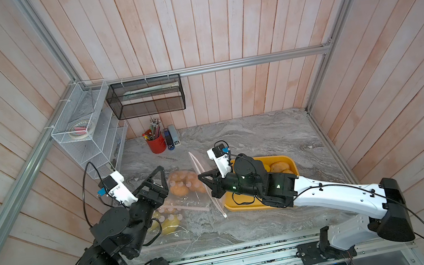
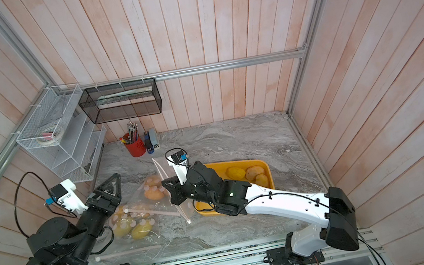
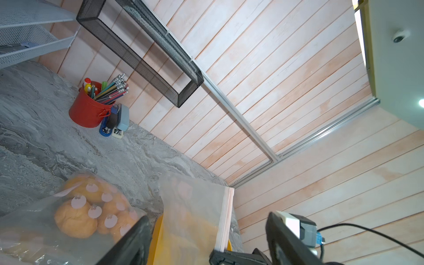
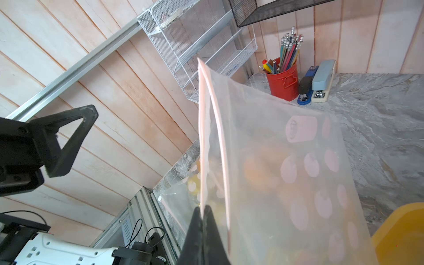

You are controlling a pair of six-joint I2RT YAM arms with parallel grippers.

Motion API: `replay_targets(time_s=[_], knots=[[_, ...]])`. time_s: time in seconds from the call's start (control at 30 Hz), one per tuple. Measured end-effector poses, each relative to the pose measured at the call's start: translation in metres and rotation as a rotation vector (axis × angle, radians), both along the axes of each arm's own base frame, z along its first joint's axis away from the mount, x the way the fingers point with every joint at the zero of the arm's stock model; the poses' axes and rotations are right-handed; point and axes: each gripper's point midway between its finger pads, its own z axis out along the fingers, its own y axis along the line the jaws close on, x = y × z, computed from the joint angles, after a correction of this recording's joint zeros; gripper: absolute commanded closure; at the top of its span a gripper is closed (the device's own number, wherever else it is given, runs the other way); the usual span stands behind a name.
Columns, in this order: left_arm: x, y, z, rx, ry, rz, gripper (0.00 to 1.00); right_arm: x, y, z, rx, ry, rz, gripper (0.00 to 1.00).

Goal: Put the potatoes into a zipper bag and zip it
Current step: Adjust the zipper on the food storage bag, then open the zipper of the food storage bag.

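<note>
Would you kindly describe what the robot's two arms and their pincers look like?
The left arm and right arm have white shells with black joints and thin black cables looping alongside. Each wrist carries a white camera mount with a blue plug. The left pincer and right pincer are black, with hollow triangular fingers.

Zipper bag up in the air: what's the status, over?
Right gripper shut on zipper bag at rim, bag raised. Left gripper open, empty. Three potatoes visible in yellow tray; two filled bags on table. Right arm partly blocks view of tray.
</note>
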Motion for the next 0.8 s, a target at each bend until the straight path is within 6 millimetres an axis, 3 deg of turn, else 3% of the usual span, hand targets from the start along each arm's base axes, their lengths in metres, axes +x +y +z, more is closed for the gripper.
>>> replay_targets(time_s=[0.17,0.3,0.47,0.8], knots=[[0.039,-0.065,-0.041,0.156,0.114,-0.099,0.22,0.012,-0.029,-0.036,-0.055,0.045,-0.086,1.00],[0.063,-0.108,-0.080,0.257,0.200,-0.178,0.25,0.022,-0.049,-0.038,-0.053,0.055,-0.133,1.00],[0.073,-0.131,-0.096,0.287,0.221,-0.232,0.29,0.018,-0.055,-0.021,-0.012,0.037,-0.131,1.00],[0.079,-0.148,-0.090,0.274,0.179,-0.275,0.31,0.018,-0.052,-0.020,-0.013,0.036,-0.122,1.00]])
